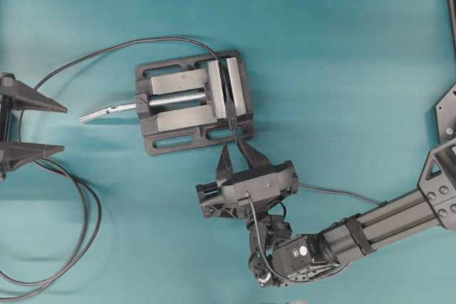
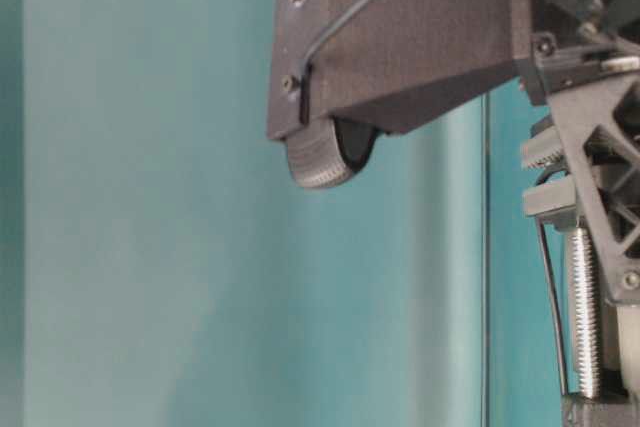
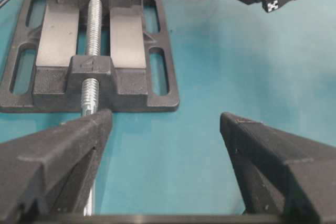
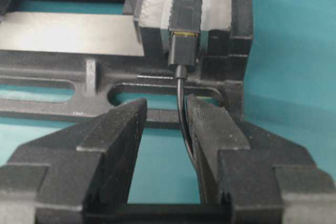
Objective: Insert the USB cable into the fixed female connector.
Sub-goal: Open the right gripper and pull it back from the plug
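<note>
The fixed female connector [image 4: 186,9] sits clamped between the jaws of the grey vise [image 1: 192,101]. The USB cable's black plug [image 4: 183,56] stands against the connector's mouth, with only a sliver of its metal tip [image 4: 184,34] showing between them. The thin USB cable [image 4: 182,108] runs back from the plug along the inner face of one finger of my right gripper [image 4: 167,111]. That gripper is open just behind the plug, with a clear gap between its fingers. My left gripper [image 3: 165,119] is wide open at the table's left, off the vise's screw handle [image 1: 107,111], holding nothing.
The thicker black cable [image 1: 107,51] arcs from the vise to the left and loops near the left front edge [image 1: 78,247]. The right arm [image 1: 385,222] reaches in from the right. Bare teal table [image 1: 342,69] lies right of the vise.
</note>
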`<state>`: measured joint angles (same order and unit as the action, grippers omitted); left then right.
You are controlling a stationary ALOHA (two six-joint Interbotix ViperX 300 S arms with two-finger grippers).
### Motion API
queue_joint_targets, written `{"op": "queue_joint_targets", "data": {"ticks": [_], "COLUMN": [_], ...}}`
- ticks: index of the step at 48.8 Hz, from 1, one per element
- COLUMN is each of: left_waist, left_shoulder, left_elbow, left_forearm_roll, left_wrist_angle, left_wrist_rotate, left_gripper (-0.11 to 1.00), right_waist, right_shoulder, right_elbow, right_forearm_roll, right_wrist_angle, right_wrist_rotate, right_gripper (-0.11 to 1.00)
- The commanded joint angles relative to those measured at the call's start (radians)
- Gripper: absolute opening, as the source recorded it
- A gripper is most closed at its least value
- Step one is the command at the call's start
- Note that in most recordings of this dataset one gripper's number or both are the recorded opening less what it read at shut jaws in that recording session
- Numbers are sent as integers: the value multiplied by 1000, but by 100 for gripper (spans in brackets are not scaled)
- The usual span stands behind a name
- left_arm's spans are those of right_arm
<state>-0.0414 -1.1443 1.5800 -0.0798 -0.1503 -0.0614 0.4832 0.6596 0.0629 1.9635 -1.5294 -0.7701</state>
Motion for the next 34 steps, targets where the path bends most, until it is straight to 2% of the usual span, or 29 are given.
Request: {"op": "queue_joint_targets", "data": {"ticks": [1, 10, 24, 31, 34], "left_waist": [2, 2, 2, 2, 2], "left_shoulder": [11, 11, 11, 11, 11], "left_elbow": [-12, -12, -12, -12, -12], "left_forearm_roll": [3, 3, 3, 3, 3], "left_wrist_angle": [-9, -9, -9, -9, -9], "left_wrist_rotate": [-8, -8, -8, -8, -8], "left_gripper": [99, 99, 99, 99, 99], "right_waist": [5, 9, 44, 51, 51], "right_shoulder": [-52, -66, -175, -227, -252], "right_elbow": [-15, 0, 124, 196, 239], "right_forearm_roll": [0, 0, -8, -32, -61], "right_wrist_angle": [-6, -6, 3, 74, 133], "right_wrist_rotate": [-9, -28, -26, -25, -20], "right_gripper": [40, 40, 40, 40, 40]}}
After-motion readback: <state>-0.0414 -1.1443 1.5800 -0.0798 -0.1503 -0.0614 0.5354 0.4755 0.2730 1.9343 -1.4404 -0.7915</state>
